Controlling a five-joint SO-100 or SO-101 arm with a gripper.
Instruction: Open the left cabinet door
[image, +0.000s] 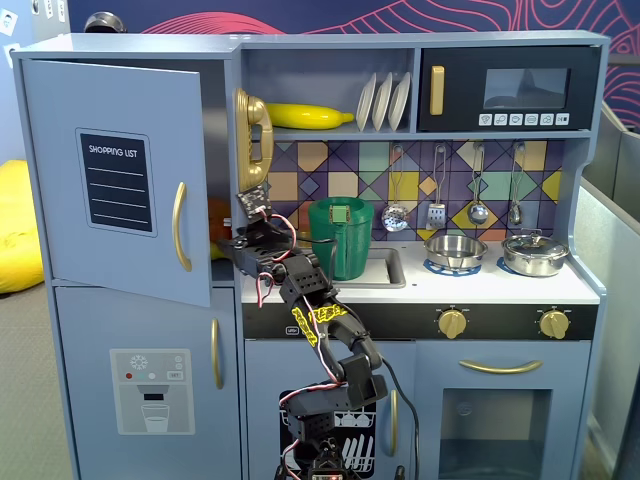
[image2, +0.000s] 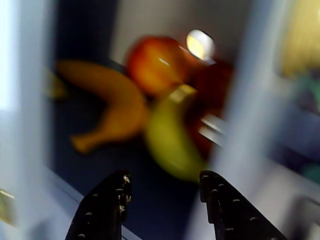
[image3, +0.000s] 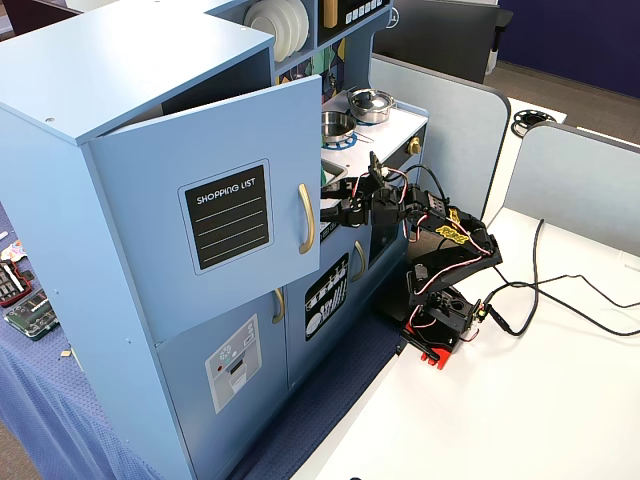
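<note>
Fixed view from the front. The left cabinet door, carrying the shopping-list chalkboard, stands partly swung out from the toy kitchen; its gold handle sits near the free edge. The arm rises from below and reaches to the gap just right of that edge, so the gripper is placed behind the door rather than on the handle, probably to push the panel outward from inside. A green pot stands just right of the arm on the counter.

Wrist view. The picture is blurred. The gripper has its two dark fingers slightly open with nothing between them. Beyond them, inside the cabinet, lie toy fruit: an orange banana shape, a green one and a red round piece. The pale door edge runs down the left side.

Fixed view from the side. The door hangs ajar at a moderate angle from the cabinet body. The gripper is just right of the door's free edge, near the handle but apparently not clasping it. The arm's base sits on the white surface. Judged from this, opening is under way and unfinished.
</note>
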